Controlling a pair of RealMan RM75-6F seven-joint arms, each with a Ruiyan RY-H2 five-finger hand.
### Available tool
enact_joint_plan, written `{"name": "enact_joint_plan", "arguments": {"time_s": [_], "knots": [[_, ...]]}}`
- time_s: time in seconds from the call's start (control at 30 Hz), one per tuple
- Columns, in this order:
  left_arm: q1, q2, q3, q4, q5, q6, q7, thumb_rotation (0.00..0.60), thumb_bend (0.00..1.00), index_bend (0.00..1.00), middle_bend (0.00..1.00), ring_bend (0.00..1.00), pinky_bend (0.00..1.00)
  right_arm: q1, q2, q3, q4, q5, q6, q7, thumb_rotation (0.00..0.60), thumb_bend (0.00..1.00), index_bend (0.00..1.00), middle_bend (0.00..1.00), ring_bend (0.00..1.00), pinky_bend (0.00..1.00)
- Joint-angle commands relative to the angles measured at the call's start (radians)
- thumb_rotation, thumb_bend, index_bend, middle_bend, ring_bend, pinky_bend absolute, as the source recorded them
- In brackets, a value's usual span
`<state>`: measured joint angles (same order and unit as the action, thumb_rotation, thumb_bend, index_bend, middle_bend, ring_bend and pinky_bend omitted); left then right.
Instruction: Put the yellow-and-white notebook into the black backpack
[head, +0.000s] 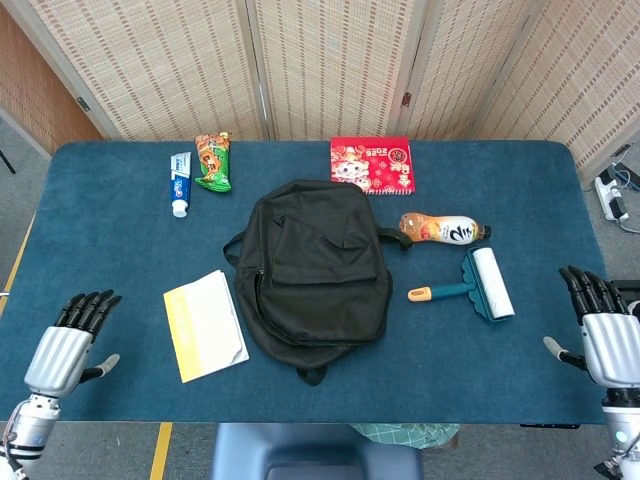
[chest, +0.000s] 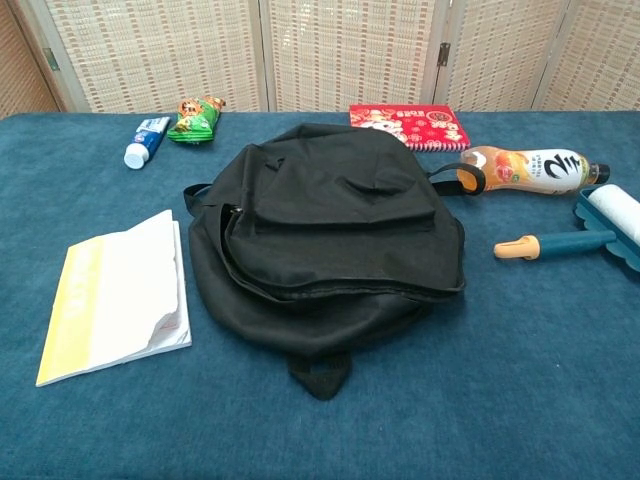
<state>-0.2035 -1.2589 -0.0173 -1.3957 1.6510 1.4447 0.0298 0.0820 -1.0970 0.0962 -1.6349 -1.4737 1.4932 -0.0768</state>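
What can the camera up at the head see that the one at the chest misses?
Only the head view shows the robot's left hand and right hand, both open at the table's near corners, and the floor around the table. The chest view adds no object, only a closer, lower look. Both show the yellow-and-white notebook beside the black backpack, the toothpaste, the snack packet, the red book, the bottle and the lint roller.

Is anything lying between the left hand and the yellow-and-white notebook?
Nothing visible. In the head view only bare blue table separates the left hand from the yellow-and-white notebook, which lies flat beside the black backpack.
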Motion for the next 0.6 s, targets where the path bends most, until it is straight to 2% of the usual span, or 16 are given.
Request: {"name": "enact_joint_plan", "arguments": {"time_s": [0.03, 0.6], "knots": [[-0.031, -0.036, 0.019, 0.048, 0.039, -0.021, -0.027, 0.600, 0.25, 0.15, 0.14, 0.13, 0.15, 0.000, 0.001, 0.001, -0.001, -0.001, 0.002, 0.000, 0.600, 0.05, 0.00, 0.11, 0.10, 0.12], [-0.110, -0.235, 0.070, 0.352, 0.119, -0.041, -0.178, 0.600, 0.23, 0.12, 0.14, 0.12, 0.15, -0.005, 0.003, 0.001, -0.013, -0.013, 0.019, 0.016, 0.600, 0.05, 0.00, 0.11, 0.11, 0.12]]}}
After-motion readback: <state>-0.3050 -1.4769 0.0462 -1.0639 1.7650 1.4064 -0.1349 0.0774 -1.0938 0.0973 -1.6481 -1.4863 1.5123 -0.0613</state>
